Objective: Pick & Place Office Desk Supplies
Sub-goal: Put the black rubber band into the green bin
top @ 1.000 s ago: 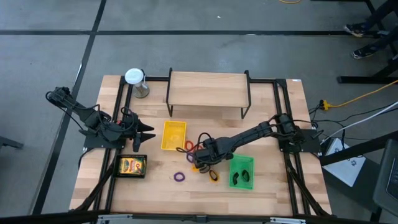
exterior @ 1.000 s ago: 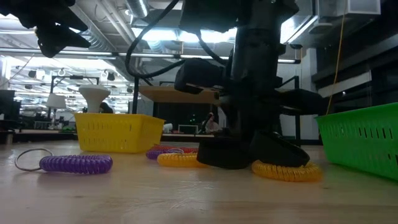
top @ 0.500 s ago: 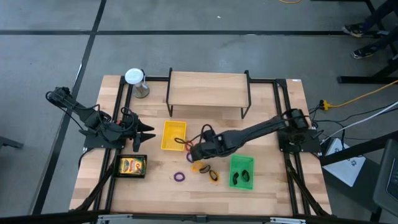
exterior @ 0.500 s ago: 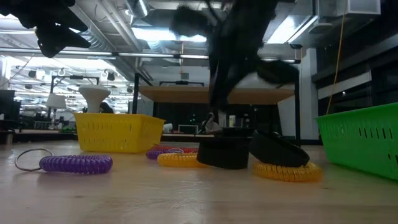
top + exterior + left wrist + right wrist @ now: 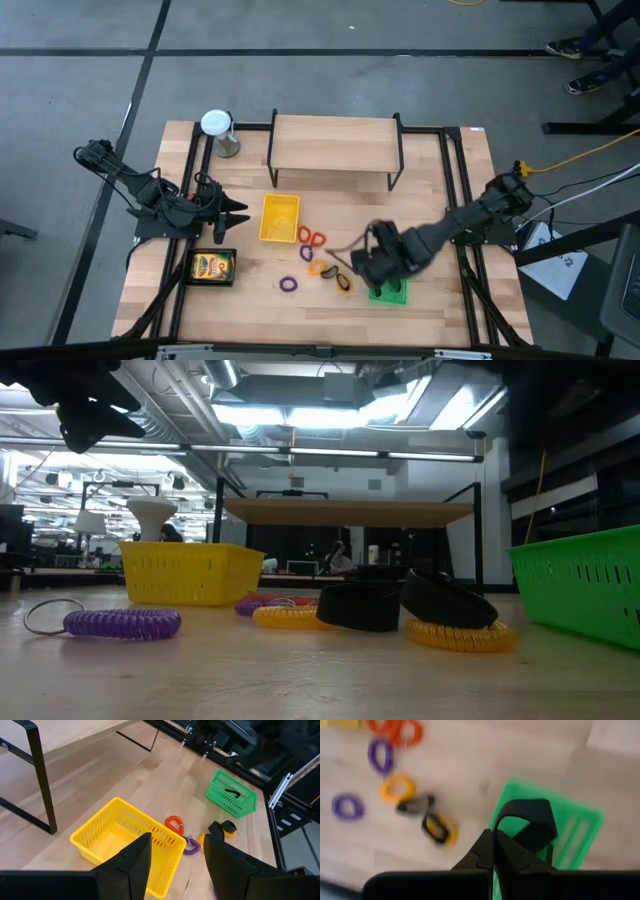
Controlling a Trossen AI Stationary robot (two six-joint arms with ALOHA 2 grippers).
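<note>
My right gripper (image 5: 372,266) hovers over the green tray (image 5: 392,291), shut on a black clip (image 5: 527,822). The green tray (image 5: 231,800) has another black clip (image 5: 231,793) lying inside. On the table between the trays lie orange rings (image 5: 311,238), purple rings (image 5: 289,284), two yellow rings (image 5: 320,268) and two black clips (image 5: 365,605). A yellow printed box (image 5: 212,266) lies in the black tray. My left gripper (image 5: 172,855) waits open, raised left of the yellow tray (image 5: 280,217). My right gripper pinches the black clip between its two fingers (image 5: 482,851) at the end of the loop (image 5: 496,836) nearest them. The fingers point down from above. The clip is lifted clear, its loop standing out past the fingertips over the green tray (image 5: 570,835).
A wooden shelf on black legs (image 5: 335,145) stands at the far side. A grey cylinder with a white top (image 5: 218,130) is at the far left corner. Bare wood lies along the near edge (image 5: 300,320).
My right gripper has risen from the cluster of rings and clips at the table's middle. It has then swung toward the right and near edges, and now stands over the green tray with a black clip. Two black clips have stayed on the table.
</note>
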